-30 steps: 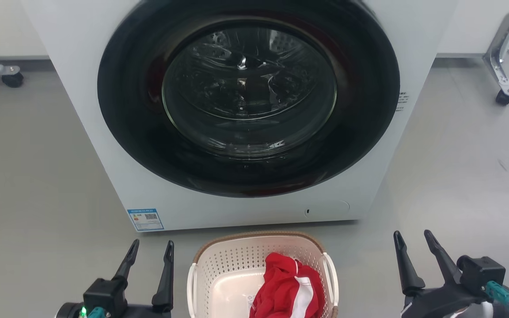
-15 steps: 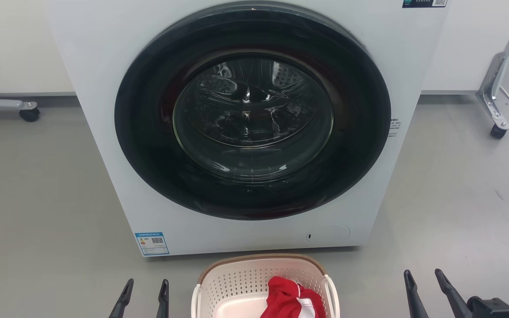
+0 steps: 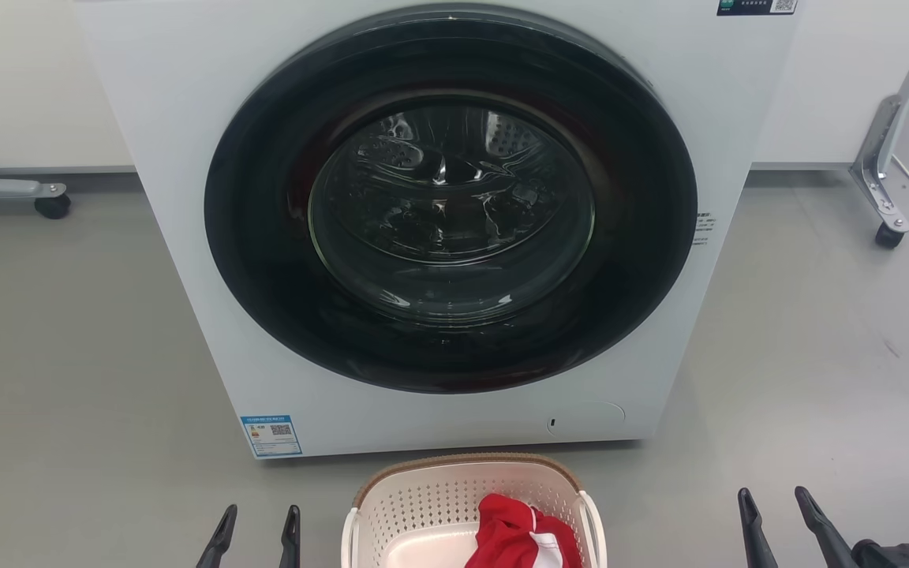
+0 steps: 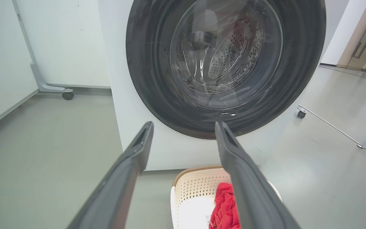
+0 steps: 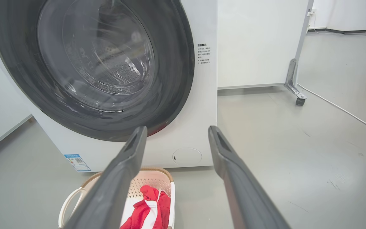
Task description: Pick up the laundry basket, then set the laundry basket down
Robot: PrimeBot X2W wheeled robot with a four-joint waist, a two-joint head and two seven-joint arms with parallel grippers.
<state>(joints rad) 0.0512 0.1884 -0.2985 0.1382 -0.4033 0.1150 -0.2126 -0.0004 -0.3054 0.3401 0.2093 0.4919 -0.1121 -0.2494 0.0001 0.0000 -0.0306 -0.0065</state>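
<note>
One washer point(image 3: 186, 158) stands ahead of both hands. One laundry basket point(image 3: 423, 505) sits between the two hands, the left hand point(image 3: 262, 513) and the right hand point(image 3: 772, 493), holding one red-and-white garment point(image 3: 514, 536). Each hand has two dark fingers point(image 4: 249, 190). Two casters: one caster point(image 3: 52, 207) beyond the left hand, another caster point(image 3: 888, 236) beyond the right.

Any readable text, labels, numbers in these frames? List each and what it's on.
Nothing fully legible.
Blue sticker, washer front, lower left: QR code, print too small.
Dark sticker, washer's top right corner: too small.
Black print, washer front, right edge: apparently Chinese characters, blurred.
</note>
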